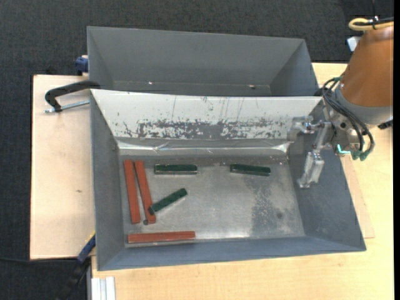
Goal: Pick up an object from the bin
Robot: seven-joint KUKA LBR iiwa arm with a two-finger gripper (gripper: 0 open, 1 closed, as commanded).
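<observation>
Gripper [310, 167]: at the bin's [328, 220] right wall; you can't tell if it's open or closed.
Closest thing: dark green bar [250, 169], lying flat, near and view-left of the gripper.
Long axis: points roughly at the gripper.

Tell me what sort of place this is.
Probably a lab rig for robot picking trials. A grey metal bin with sloped walls holds a few loose red sticks and green sticks, and a robot arm's claw reaches in at its right side.
</observation>
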